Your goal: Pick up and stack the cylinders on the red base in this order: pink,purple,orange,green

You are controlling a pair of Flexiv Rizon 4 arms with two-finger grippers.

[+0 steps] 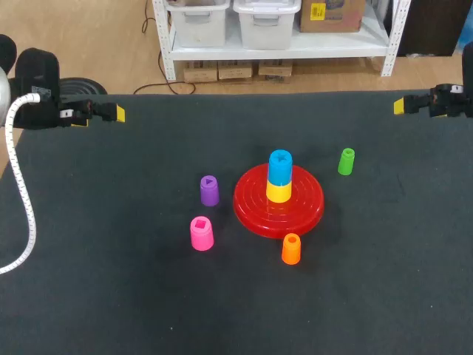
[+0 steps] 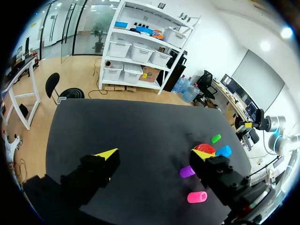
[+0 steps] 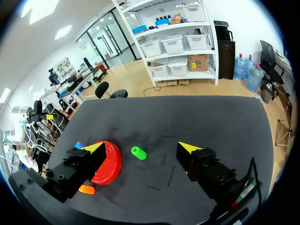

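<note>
Left hand (image 2: pixel 155 154) is hanging wide open and empty at the edge of the black bench (image 2: pixel 117 126), with the pink plastic cylinder (image 2: pixel 197 197) and purple plastic cylinder (image 2: pixel 187 172) standing ahead of it, beside one finger. Right hand (image 3: pixel 140 147) is gaping wide too, holding nothing. The green plastic cylinder (image 3: pixel 138 153) is standing ahead between its fingers, untouched, and the orange plastic cylinder (image 3: pixel 86 189) is sitting beside one finger. Ahead of both hands, the round red plastic base (image 1: pixel 255 214) is carrying a yellow cylinder (image 1: pixel 278 192) under a blue cylinder (image 1: pixel 280 166).

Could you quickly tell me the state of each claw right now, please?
Left claw: open, holding nothing.
Right claw: open, holding nothing.
</note>
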